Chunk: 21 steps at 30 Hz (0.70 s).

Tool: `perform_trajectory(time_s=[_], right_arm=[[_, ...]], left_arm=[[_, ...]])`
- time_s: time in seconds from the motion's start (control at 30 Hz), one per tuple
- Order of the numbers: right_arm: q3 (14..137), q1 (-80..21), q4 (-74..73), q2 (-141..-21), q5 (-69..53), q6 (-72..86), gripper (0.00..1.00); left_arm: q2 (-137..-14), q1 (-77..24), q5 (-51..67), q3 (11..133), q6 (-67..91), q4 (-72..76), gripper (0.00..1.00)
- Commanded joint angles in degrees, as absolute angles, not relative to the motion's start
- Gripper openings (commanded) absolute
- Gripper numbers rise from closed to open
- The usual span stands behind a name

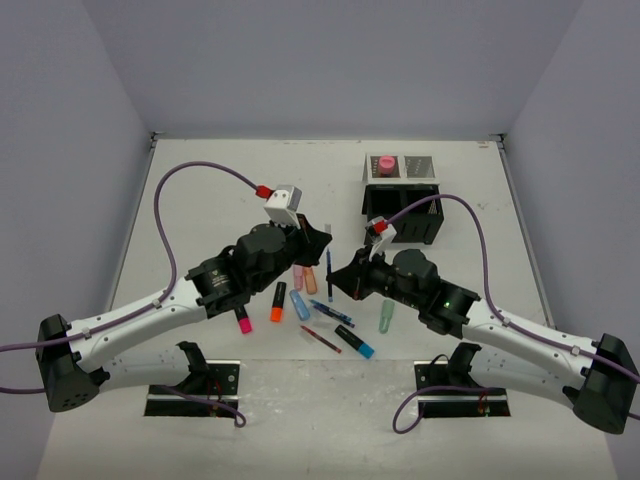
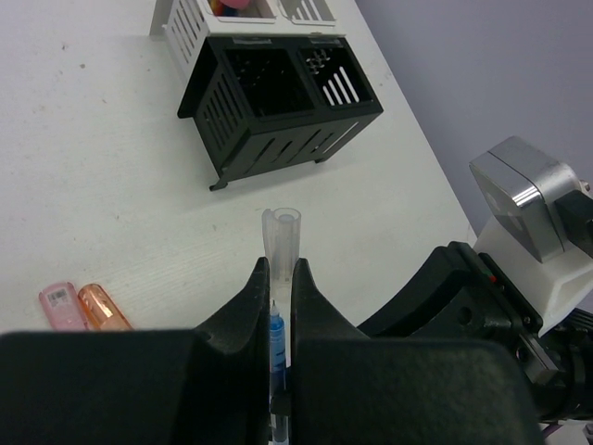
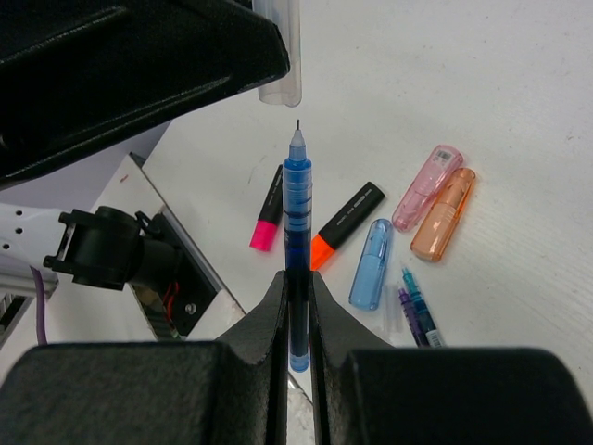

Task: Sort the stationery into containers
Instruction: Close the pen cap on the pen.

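My left gripper is shut on a clear pen cap, seen in the top view. My right gripper is shut on a thin blue pen, held above the table. The pen's tip points at the cap's open end, a small gap apart. The black mesh organizer stands at the back right and also shows in the left wrist view. A pink glue stick sits in one pale compartment.
On the table below the grippers lie pink, orange, blue, peach and mint highlighters, a red pen, another blue pen and a black-and-blue marker.
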State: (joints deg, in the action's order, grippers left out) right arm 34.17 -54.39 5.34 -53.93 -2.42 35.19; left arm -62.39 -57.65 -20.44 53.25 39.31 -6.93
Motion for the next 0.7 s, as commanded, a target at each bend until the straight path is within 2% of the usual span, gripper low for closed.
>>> perform_trajectory(time_s=[0.0,0.67], right_arm=[[35.92,-54.68,6.78,-53.25,-1.33,36.02,0.0],[35.33,-54.71,6.77,-51.41,-1.05,36.21,0.0]], left_arm=[[-61.79,-57.39,-18.87,52.69,38.14,-4.0,0.0],[-61.89,-57.39,-22.57,52.68,38.14,-5.29,0.0]])
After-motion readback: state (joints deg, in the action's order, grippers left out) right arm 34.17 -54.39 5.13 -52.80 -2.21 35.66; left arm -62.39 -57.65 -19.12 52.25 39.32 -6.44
